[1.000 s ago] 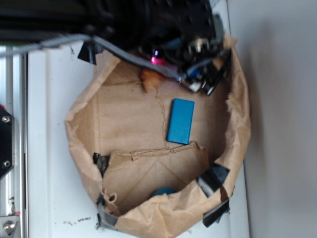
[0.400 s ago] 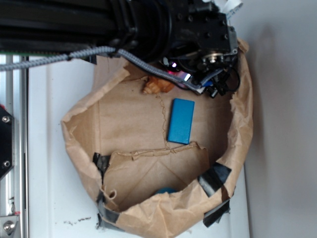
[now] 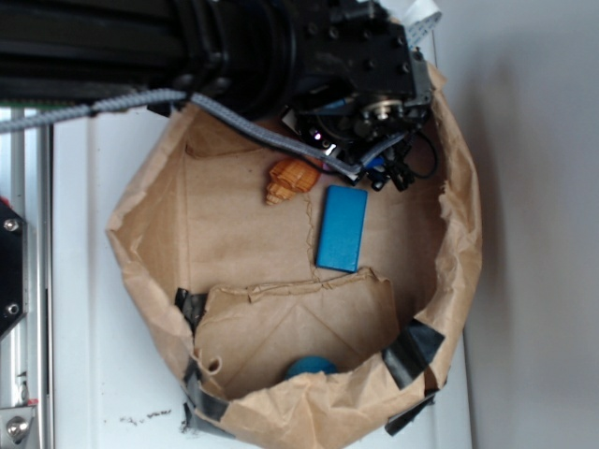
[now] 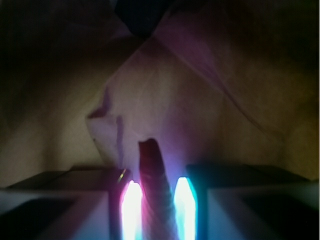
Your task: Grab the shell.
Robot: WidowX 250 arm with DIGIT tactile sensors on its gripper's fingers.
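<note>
The shell (image 3: 290, 180) is plain to see in the exterior view, not covered by the arm's dark body; in the dim wrist view only a dark tapering piece of it (image 4: 152, 185) is made out between 2 glowing pads. The hand (image 3: 374, 168) is masked by wires, so its jaws cannot be read there. The teal ball (image 3: 310, 367) is half hidden behind the bag (image 3: 449, 243) wall.

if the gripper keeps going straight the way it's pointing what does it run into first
Probably the shell: its tapering tail already sits between the gripper's glowing fingers. Beyond it, the brown paper wall looks next, though depth is unclear.
</note>
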